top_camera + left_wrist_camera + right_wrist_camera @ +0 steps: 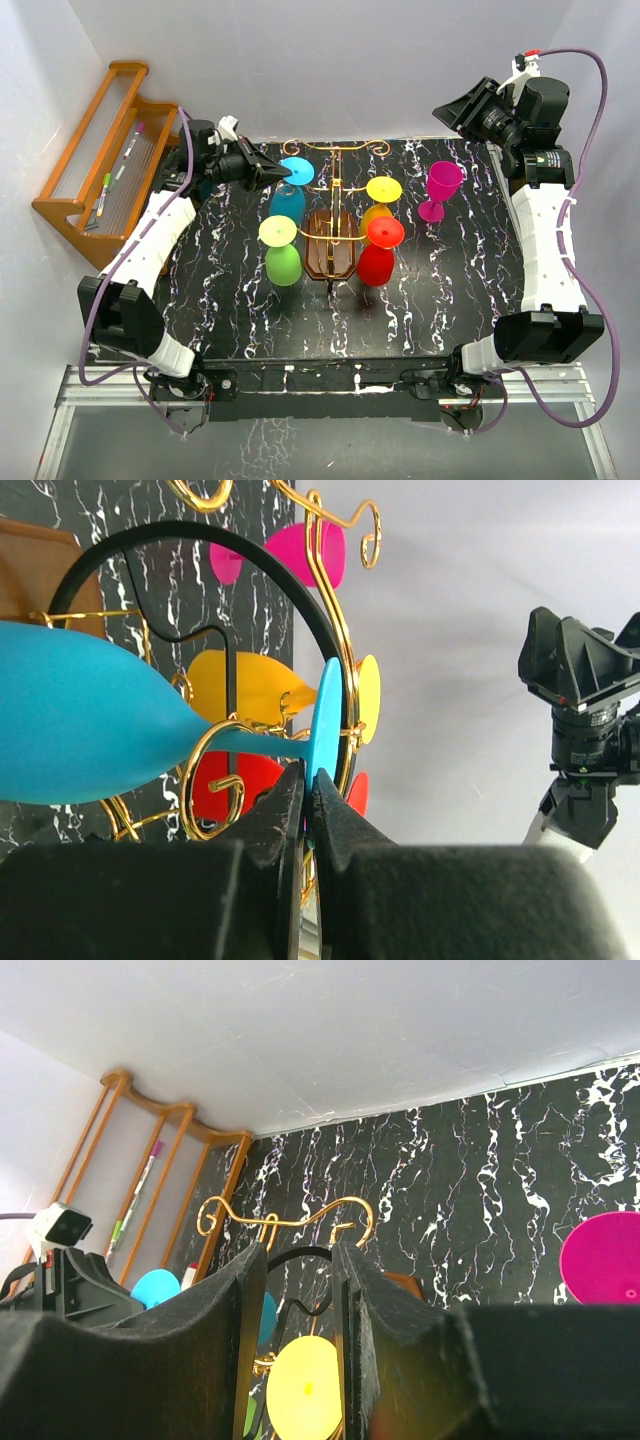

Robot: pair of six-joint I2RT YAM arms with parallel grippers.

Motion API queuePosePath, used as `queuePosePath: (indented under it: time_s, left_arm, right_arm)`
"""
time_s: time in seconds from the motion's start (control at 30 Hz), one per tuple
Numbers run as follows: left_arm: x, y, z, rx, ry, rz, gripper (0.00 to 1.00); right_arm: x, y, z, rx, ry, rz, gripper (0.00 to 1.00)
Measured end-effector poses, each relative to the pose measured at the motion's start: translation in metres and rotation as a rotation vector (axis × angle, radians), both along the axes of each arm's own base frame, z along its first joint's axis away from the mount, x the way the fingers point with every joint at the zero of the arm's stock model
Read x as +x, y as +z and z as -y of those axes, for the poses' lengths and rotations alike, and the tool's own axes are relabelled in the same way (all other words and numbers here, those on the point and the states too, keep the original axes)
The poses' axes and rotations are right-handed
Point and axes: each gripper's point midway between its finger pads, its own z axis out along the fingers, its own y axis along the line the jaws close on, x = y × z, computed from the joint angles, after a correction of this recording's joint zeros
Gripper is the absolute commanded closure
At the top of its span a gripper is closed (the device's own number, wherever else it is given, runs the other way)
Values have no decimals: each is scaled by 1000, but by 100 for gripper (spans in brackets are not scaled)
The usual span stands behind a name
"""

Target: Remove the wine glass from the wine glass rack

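Nothing readable in any of the three views, honestly: no text, brand, number or sign I can make out on anything. The only candidates are the markers [131, 145] lying in the slatted wooden shelf [128, 70], out at about 10 o'clock in the top view. They're too small and blurry there to tell whether the barrels carry any print.
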Motion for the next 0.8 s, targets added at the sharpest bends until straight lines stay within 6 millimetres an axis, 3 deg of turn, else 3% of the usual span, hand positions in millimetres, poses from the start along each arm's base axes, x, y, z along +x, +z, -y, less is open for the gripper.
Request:
queuePosePath:
  time_s: [0.67, 0.8]
  left_arm:
    - [-52, 27, 16, -130, -276, -42, 100]
    - [-54, 48, 19, -184, -306, 11, 100]
  right_arm:
    - [5, 1, -4, 9, 26, 0, 66]
    - [3, 1, -8, 15, 57, 2, 65]
